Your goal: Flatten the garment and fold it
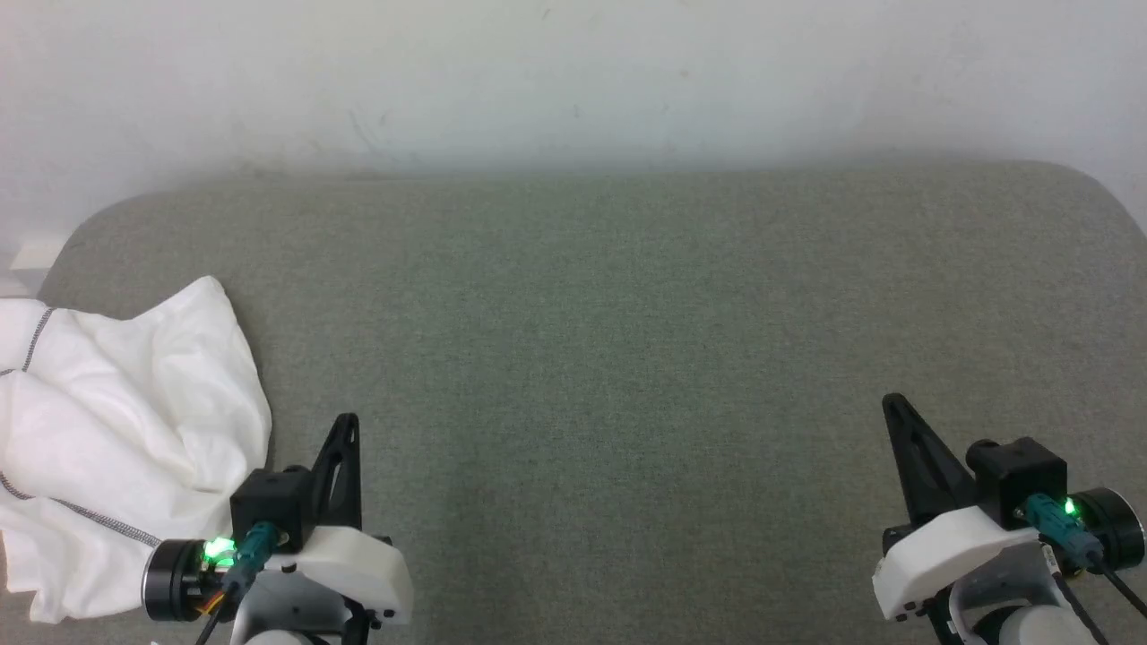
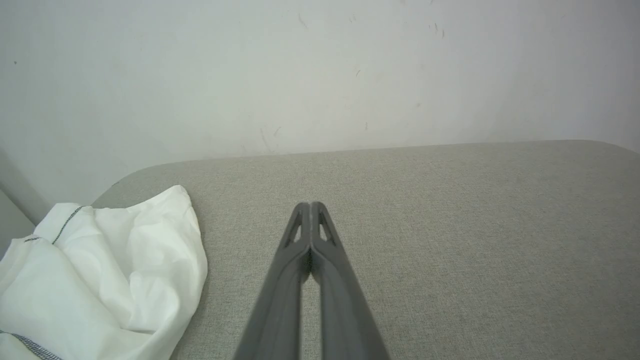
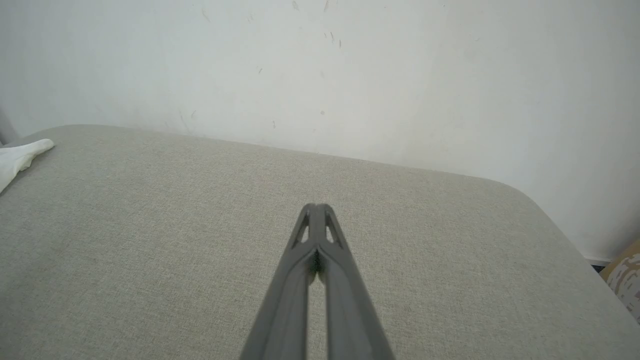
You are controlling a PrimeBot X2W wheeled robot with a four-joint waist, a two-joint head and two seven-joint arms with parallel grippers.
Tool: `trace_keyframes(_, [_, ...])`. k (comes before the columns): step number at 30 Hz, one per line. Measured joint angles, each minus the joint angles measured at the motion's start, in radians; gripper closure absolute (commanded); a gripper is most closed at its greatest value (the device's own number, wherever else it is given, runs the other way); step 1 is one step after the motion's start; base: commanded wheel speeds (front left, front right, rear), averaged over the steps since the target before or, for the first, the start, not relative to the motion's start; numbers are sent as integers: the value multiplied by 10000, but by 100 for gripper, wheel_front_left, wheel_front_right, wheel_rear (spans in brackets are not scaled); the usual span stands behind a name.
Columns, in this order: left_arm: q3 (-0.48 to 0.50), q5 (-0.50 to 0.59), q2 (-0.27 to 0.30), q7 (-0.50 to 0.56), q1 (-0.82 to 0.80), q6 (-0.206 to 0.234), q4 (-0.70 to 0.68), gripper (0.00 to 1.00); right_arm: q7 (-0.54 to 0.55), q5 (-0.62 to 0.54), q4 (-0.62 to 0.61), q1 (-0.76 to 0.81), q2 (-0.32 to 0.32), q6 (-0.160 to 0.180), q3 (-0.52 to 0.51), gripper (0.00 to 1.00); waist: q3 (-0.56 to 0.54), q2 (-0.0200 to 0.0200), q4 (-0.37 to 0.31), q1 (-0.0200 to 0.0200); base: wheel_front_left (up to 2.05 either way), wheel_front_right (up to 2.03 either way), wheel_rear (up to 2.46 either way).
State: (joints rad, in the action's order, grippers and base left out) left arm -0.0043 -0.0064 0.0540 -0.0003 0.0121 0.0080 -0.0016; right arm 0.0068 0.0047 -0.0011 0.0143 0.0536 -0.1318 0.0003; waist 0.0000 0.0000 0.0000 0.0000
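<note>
The white garment (image 1: 116, 430) lies crumpled at the left edge of the grey padded surface, with dark grey stitched seam lines showing along its folds. In the left wrist view the garment (image 2: 100, 270) sits at the lower left, and a corner of the garment (image 3: 20, 152) shows at the far left of the right wrist view. My left gripper (image 1: 348, 423) hovers just right of the cloth, shut with nothing in it, its tips (image 2: 310, 206) pressed together. My right gripper (image 1: 892, 403) is at the lower right, far from the cloth, also shut and empty (image 3: 316, 207).
The grey fabric-covered table (image 1: 627, 340) has rounded corners and ends against a white wall (image 1: 573, 81) at the back. A patterned brown object (image 3: 627, 272) stands beyond the table's right corner.
</note>
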Motion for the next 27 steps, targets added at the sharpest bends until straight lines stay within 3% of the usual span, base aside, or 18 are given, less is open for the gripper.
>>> trace_keyframes(20, [0,0,0,0,0,0,0,100,0,0,0,0,0,0,0,100,0,0,0,0,0,0,0])
trace_keyframes(21, [-2,-2,2,0,3,4,-2,0,6,2,0,4,0,0,0,0,0,0,0,0,0,0,0])
trace_keyframes(27, [-8,-2,6,0,5,13,-2,0,13,2,0,15,6,0,10,0,-1,0,-16,0,0,0,0])
